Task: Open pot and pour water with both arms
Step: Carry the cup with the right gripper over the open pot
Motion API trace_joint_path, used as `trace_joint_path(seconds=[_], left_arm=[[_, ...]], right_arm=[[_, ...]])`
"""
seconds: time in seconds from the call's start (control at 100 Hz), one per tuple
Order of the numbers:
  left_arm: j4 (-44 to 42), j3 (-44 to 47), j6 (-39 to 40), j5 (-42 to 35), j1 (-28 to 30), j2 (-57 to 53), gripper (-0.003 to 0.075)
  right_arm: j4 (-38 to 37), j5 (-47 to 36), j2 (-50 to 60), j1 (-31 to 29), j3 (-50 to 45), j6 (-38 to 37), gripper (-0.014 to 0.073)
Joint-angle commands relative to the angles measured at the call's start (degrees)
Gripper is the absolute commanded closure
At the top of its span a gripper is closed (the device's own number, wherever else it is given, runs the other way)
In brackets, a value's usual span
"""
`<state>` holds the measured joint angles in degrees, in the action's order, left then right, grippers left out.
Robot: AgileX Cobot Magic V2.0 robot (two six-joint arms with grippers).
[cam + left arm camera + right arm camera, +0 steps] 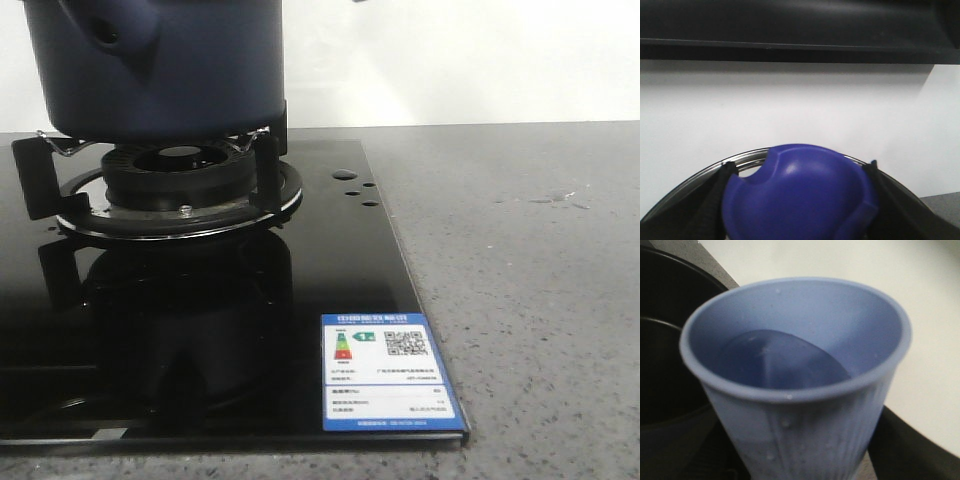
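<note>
The dark navy-blue pot (160,70) stands on the burner's supports at the far left, its stubby side handle (105,35) facing me; its top is cut off by the frame. In the left wrist view my left gripper (800,172) is shut on the lid's blue knob (800,200), black fingers (710,200) on both sides. The lid's metal rim (747,160) shows behind, against a white wall. My right gripper (800,465) is shut on a pale blue cup (805,410) holding water (780,360). The pot's dark open inside (665,365) lies just beside the cup. Neither gripper shows in the front view.
The burner ring (180,185) sits in a black glass stove top (200,330) with a blue-and-white label (385,372) near its front right corner. Grey stone counter (520,280) runs to the right, with a few water drops (560,197). A dark overhang (790,30) hangs above the lid.
</note>
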<state>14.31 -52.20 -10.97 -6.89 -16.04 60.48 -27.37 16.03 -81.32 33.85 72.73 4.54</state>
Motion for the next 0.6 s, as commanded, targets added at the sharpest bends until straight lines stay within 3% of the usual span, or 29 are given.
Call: trace_joint_path(seconds=[0.0,0.59], left_arm=[[-0.19,-2.15,-0.01,-6.34,0.07,-1.37,0.0344],[-0.19,-2.15,-0.01,-6.24,0.07,-1.37,0.0344]], right_arm=[[-6.16,-2.51,0.93,1.5,4.63,0.09,0.0323],[-32.47,5.44,-4.35,7.05,9.61,0.09,0.0323]])
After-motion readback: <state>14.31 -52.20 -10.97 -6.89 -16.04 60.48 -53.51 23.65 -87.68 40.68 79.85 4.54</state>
